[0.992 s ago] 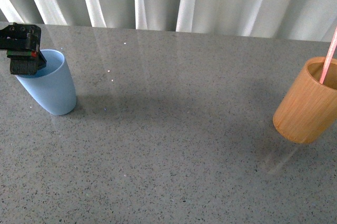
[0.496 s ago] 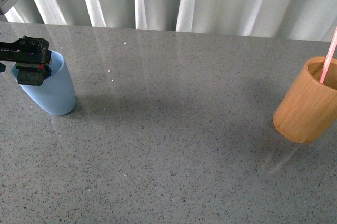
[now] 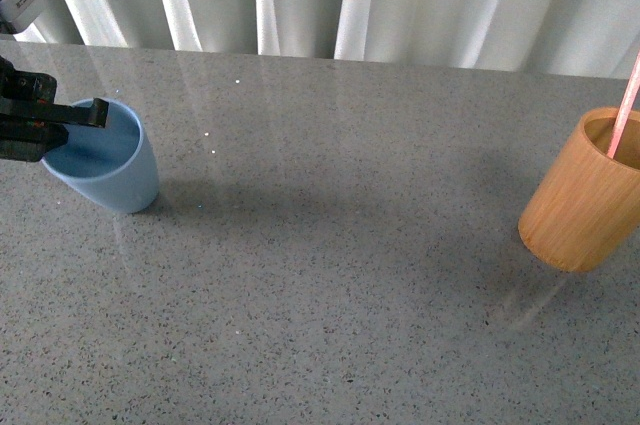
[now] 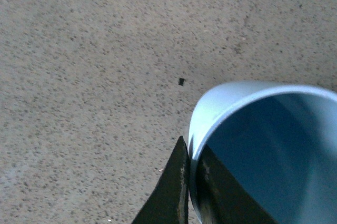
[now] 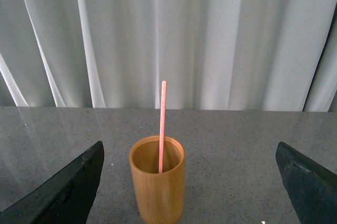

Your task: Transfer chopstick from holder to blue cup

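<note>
so by my read you're on the setup bit, not the transfer itself. your left gripper point(image 4: 190, 182) is pinched narrow on the rim of the blue cup point(image 3: 112, 177), one finger inside and one outside. that's over at 9 o'clock on the grey stone counter point(image 3: 330, 245), and the cup's tipped toward 10 o'clock. the pink chopstick point(image 3: 624, 110) sits in the bamboo holder point(image 3: 580, 205), well apart at 3 o'clock. your right gripper point(image 5: 190, 182) is spread wide, holding nothing, facing the holder dead centre. next i'd bring the right claw in, close on the stick above the rim and lift straight up. hold that cup steady.
</note>
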Robot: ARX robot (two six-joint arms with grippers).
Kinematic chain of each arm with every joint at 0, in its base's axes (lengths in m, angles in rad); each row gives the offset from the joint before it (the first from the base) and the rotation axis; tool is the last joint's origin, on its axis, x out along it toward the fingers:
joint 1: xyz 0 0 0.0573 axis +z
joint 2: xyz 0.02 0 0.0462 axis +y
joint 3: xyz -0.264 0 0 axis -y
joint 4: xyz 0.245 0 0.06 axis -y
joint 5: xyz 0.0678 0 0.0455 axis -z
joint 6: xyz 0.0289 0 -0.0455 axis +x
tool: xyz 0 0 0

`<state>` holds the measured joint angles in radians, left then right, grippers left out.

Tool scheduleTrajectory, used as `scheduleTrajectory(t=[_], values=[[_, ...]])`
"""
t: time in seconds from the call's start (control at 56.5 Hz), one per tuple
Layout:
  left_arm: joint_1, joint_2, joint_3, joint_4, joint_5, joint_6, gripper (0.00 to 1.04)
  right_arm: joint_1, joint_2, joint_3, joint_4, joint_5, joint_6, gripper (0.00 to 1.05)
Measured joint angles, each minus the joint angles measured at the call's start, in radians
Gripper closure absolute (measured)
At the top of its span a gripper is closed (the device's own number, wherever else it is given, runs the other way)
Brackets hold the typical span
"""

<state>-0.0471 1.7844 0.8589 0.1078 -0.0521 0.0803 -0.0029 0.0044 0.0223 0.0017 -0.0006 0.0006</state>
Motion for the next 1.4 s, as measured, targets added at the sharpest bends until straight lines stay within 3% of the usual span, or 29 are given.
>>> scheduleTrajectory(t=[0.425,0.708,1.115,1.399], values=[[-0.008,0.005,0.003,-0.010,0.007,0.003,1.01,0.000,0.000,0.000,0.000,0.000,0.000,0.10],[-0.030,-0.027,0.031,-0.098,0.029,0.019,1.01,0.000,0.000,0.000,0.000,0.000,0.000,0.10],[-0.212,-0.192,0.083,-0.329,0.083,0.036,1.01,0.000,0.000,0.000,0.000,0.000,0.000,0.10],[-0.325,-0.200,0.077,-0.370,0.105,0.011,1.01,0.000,0.000,0.000,0.000,0.000,0.000,0.10]])
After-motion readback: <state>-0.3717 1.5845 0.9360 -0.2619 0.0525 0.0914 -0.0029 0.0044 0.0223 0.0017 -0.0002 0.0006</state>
